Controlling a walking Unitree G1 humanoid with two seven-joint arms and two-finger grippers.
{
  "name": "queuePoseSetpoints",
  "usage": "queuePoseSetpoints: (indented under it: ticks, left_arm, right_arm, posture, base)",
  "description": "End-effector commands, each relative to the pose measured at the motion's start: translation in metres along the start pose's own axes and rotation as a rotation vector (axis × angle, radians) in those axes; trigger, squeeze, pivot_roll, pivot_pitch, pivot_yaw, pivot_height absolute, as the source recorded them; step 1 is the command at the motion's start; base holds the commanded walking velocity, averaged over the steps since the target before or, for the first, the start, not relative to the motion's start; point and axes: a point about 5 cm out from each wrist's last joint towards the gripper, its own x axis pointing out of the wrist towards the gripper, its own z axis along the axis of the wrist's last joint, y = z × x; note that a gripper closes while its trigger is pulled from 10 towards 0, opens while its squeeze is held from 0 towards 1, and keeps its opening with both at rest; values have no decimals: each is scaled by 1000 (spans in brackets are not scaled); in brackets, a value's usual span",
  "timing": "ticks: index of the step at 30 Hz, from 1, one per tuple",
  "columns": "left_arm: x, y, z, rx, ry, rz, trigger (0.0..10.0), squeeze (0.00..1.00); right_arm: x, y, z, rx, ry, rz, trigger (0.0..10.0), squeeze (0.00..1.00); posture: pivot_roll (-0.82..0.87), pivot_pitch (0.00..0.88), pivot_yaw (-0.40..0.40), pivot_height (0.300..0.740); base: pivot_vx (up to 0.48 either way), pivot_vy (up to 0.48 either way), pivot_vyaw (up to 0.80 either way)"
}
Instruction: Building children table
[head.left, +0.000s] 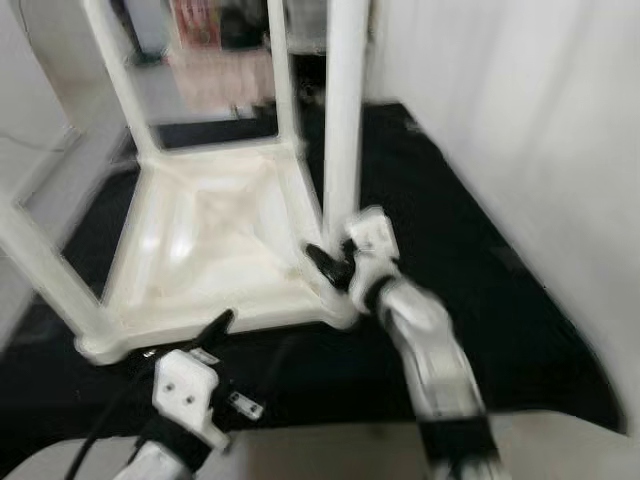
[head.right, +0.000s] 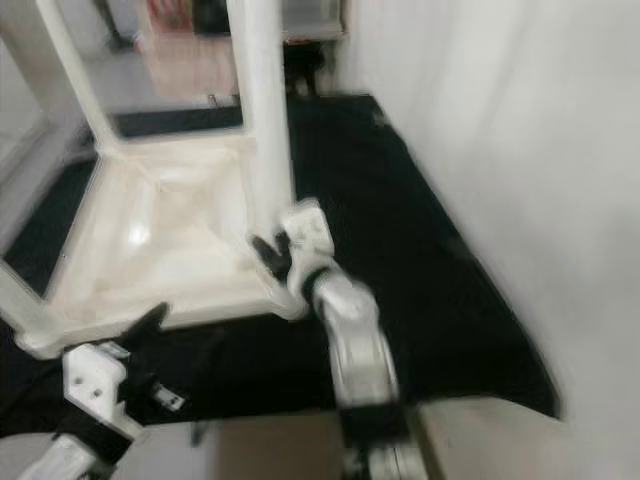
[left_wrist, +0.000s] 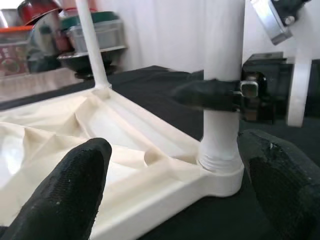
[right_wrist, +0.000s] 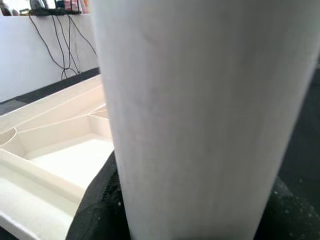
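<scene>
The tabletop (head.left: 215, 240) and leg (head.left: 345, 110) look like glossy cream plastic on a matt black mat (head.left: 470, 270).

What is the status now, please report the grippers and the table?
Right gripper shut on the near table leg, low by its socket. Left gripper open, at the front edge of the upturned tabletop. Black mat underneath; nothing blocking.

1. You have a black mat (head.left: 480, 290) spread over the work table; it carries everything.
2. The white tabletop (head.left: 215, 245) lies upside down directly on that mat, its ribbed underside facing up.
3. White legs (head.left: 345, 110) stand upright from the tabletop's corners.
4. Beyond the tabletop's far edge, you see a strip of pale floor (head.left: 215, 85) past the mat.
</scene>
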Motion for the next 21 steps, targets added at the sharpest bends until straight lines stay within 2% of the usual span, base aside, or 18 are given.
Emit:
queuePoseSetpoints:
  ticks: [1, 3, 4, 6, 7, 8, 9, 11, 13, 15, 16, 17, 18, 19, 21]
  left_arm:
    - [0, 1, -4, -12, 25, -15, 10000, 0]
    - [0, 1, -4, -11, 27, -16, 10000, 0]
    - [0, 1, -3, -6, 26, -10, 10000, 0]
    - [0, 1, -3, -6, 26, -10, 10000, 0]
    - [0, 2, -3, -1, 21, 3, 10000, 0]
    - [0, 2, -3, -1, 21, 3, 10000, 0]
    - [1, 2, -3, -1, 18, 10, 10000, 0]
    - [1, 3, -3, -1, 17, 13, 10000, 0]
    - [3, 3, -3, -10, 14, 15, 10000, 0]
    - [4, 3, -3, -23, 10, 14, 10000, 0]
    - [6, 4, -4, -32, 6, 14, 10000, 0]
    - [6, 4, -4, -32, 6, 14, 10000, 0]
    - [6, 4, -4, -34, 5, 14, 10000, 0]
    - [7, 4, -4, -36, 5, 14, 10000, 0]
    - [7, 4, -4, -37, 6, 14, 10000, 0]
  right_arm:
    - [3, -1, -28, 34, 150, 8, 0, 0]
    - [10, -8, -23, 29, 145, -6, 0, 0]
    - [14, -7, -16, 16, 138, -7, 0, 0]
    - [14, -7, -16, 16, 138, -7, 0, 0]
    - [18, -9, -6, 10, 121, -8, 10000, 796]
    - [18, -9, -6, 10, 121, -8, 10000, 796]
    - [22, -10, -1, 17, 102, 18, 10000, 1000]
    - [23, -10, 4, 31, 90, 27, 10000, 1000]
    - [27, -13, 19, 37, 21, 113, 10000, 1000]
    - [31, -14, 31, 40, -61, 285, 10000, 1000]
    - [26, -11, 33, -64, -106, 554, 10000, 0]
    - [26, -11, 33, -64, -106, 554, 10000, 0]
    - [24, -10, 33, -110, -113, 622, 10000, 0]
    - [25, -13, 29, -113, -84, 686, 10000, 0]
    - [27, -15, 27, -102, -62, 712, 10000, 0]
  posture:
    - [-28, 134, 70, 740]
    - [-27, 129, 63, 740]
    - [-27, 129, 62, 740]
    - [-27, 129, 62, 740]
    - [-23, 124, 57, 740]
    - [-23, 124, 57, 740]
    - [-23, 124, 57, 740]
    - [-19, 120, 53, 740]
    - [-21, 119, 49, 740]
    - [-27, 114, 45, 740]
    - [-31, 111, 42, 740]
    - [-31, 111, 42, 740]
    - [-31, 111, 42, 740]
    - [-30, 106, 37, 740]
    - [-30, 106, 37, 740]
  base:
    - [0, 0, 0]
    - [0, 0, 0]
    - [0, 0, 0]
    - [0, 0, 0]
    - [0, 0, 0]
    - [0, 0, 0]
    - [0, 0, 0]
    - [0, 0, 0]
    - [0, 0, 0]
    - [0, 0, 0]
    - [0, 0, 0]
    - [0, 0, 0]
    - [0, 0, 0]
    - [0, 0, 0]
    - [0, 0, 0]
